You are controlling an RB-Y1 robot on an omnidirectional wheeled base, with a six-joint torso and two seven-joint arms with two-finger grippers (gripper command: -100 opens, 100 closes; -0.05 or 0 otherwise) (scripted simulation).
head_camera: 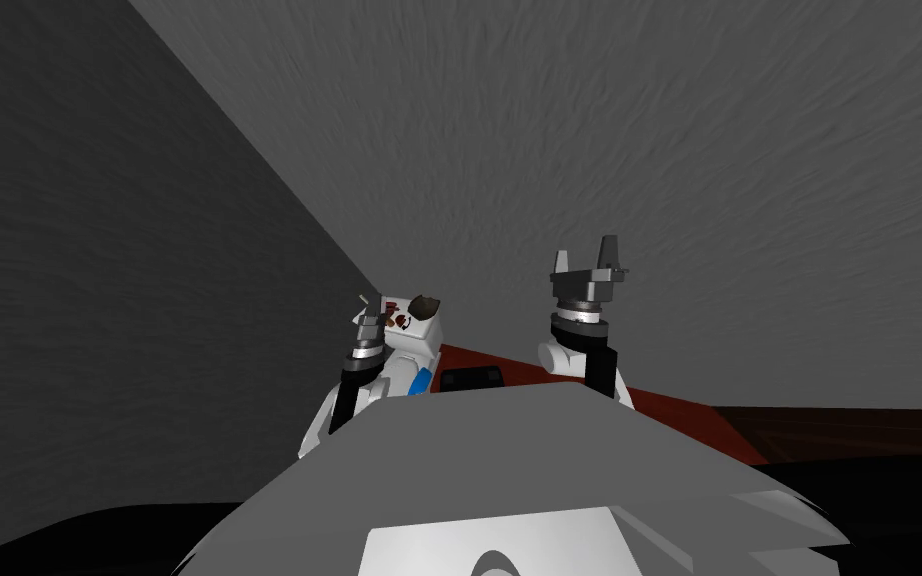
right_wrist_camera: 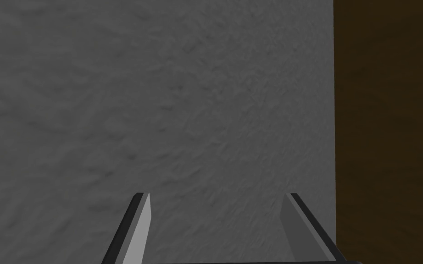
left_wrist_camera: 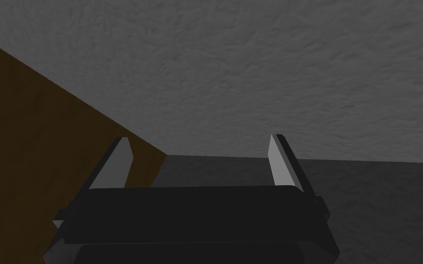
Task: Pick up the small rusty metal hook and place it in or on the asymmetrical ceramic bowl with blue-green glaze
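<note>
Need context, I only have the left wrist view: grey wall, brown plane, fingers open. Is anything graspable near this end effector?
Observer: Yes. The head view puts the left end effector right beside a small white stand.
Operator: Anything on it?
Observer: A dark brown lump and small reddish bits sit on top. They're too small to tell whether one is a hook.
Operator: Right arm?
Observer: The right end effector is raised off to the other side, and its fingers are open in its own wrist view.

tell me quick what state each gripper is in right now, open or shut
Left gripper: open, holding nothing.
Right gripper: open, holding nothing.
</note>
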